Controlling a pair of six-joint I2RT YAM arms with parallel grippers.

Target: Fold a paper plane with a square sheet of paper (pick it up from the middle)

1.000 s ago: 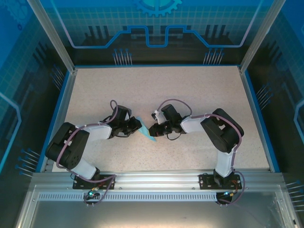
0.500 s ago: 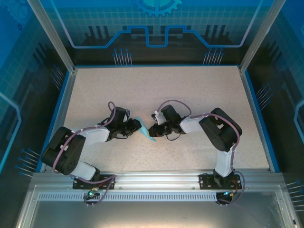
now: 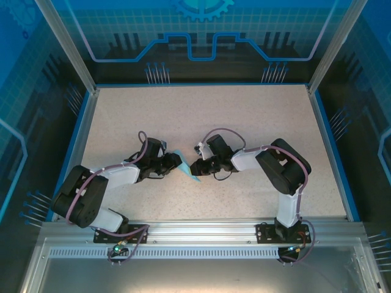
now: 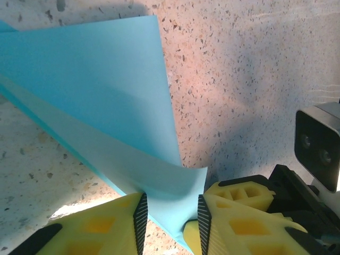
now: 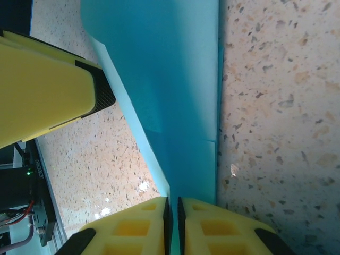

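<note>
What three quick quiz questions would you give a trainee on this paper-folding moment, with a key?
1. True or false: the left pincer has its jaws apart, with the blue paper passing between them.
2. Which one is pinched shut on the paper? A. the left pincer B. the right pincer C. neither
3. What surface lies beneath the paper?
Key: 1 true. 2 B. 3 the speckled table.

Speckled beige table [image 3: 201, 116] had blue edging [image 3: 343, 183] left, right & far. Alu rail [image 3: 201, 231] ran along near side; blue circuit-print wall [image 3: 201, 36] stood at far end.
</note>
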